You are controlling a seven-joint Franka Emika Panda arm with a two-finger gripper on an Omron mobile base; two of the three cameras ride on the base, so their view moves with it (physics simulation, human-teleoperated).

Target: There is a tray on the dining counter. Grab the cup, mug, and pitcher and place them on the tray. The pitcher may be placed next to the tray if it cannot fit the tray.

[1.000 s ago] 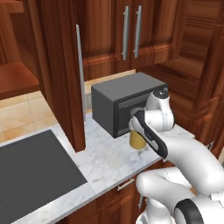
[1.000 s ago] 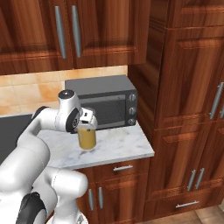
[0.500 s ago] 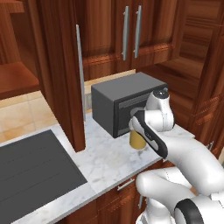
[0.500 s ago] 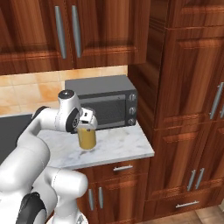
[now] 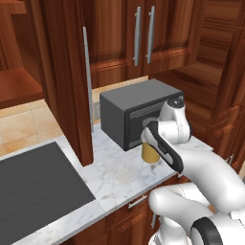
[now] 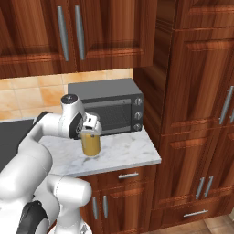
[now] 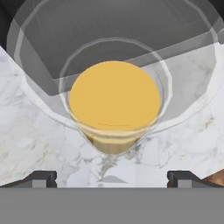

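Pitcher (image 6: 91, 145): clear glass, orange-yellow liquid, upright on our marble counter (image 6: 123, 153), just in front of the dark grey microwave (image 6: 112, 107). Tool (image 7: 112, 179): poised directly above the pitcher, looking down into its mouth; fingertips (image 7: 41, 178) spread wide either side of the rim, jaws parted, gripping nothing. Black cooktop (image 5: 36, 184): set into the counter, well apart from the microwave on the arm's left. Wood cabinets (image 6: 68, 34): hung above the microwave, metal bar handles.
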